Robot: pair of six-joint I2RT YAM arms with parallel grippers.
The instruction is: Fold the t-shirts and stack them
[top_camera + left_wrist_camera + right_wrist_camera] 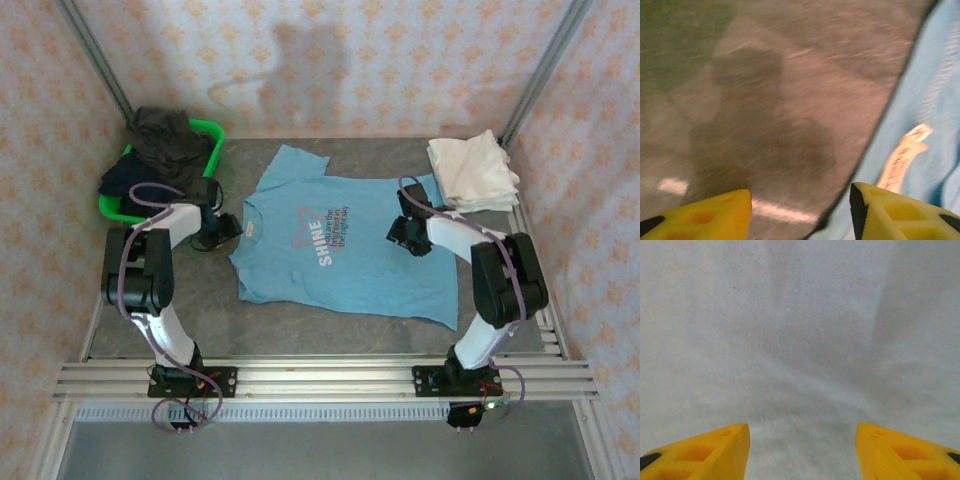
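Blue tee [340,240]: flat, long axis left–right. Collar just beside left gripper [228,227]; hem end beneath right gripper [399,236]. Both jaws apart, gripping nothing.

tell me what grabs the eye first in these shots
A sky-blue t-shirt with a SHINE print lies spread flat in the centre. A folded cream-white stack sits at the far right corner, and a green basket of dark clothes sits at the far left. The left claw hangs open at the shirt's edge, and the right claw is open over cloth.
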